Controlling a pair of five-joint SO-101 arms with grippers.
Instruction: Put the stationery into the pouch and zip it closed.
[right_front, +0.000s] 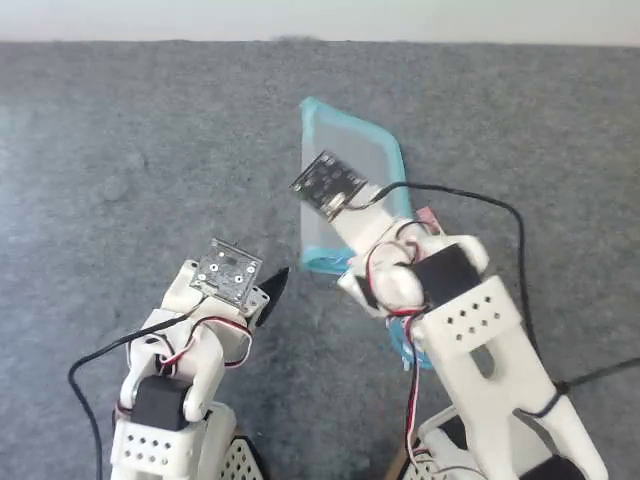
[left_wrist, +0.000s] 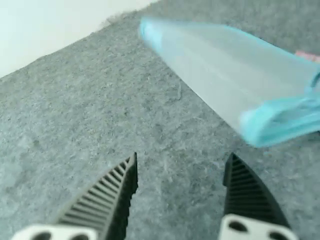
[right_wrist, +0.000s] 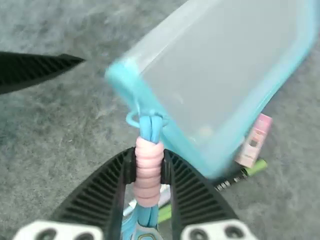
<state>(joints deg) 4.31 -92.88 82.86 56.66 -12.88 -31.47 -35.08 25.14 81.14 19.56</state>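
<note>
Worktop (right_front: 120, 150) in grey felt, seen from above. Carried a clear pouch (right_front: 350, 150) with light-blue trim, just right of centre in the upper half. Showed the right arm (right_front: 480, 320) rising from the lower right corner and covering the pouch's near end. Showed the left hand (right_front: 277, 286) low and left of centre, as a black tip just clear of the pouch's lower left corner. Caught a sliver of pink stationery (right_front: 430, 215) beside the right arm.

From the left wrist: found the left hand (left_wrist: 180, 190) at the bottom edge, spread wide and gripping nothing, with bare felt between its fingers (left_wrist: 122, 187). Put the pouch (left_wrist: 235, 75) across the upper right, apart from the tips.

From the right wrist: found the right hand (right_wrist: 148, 185) at bottom centre, closed tight on a pink ribbed zip pull (right_wrist: 148, 170) tied to the pouch's blue cord (right_wrist: 150, 127). Put the pouch (right_wrist: 225, 70) across the upper right, with the pink stationery (right_wrist: 252, 142) and a green pen (right_wrist: 252, 169) poking out from under its lower right edge. Placed a black finger (right_wrist: 35, 70) of the left hand at the upper left edge.
</note>
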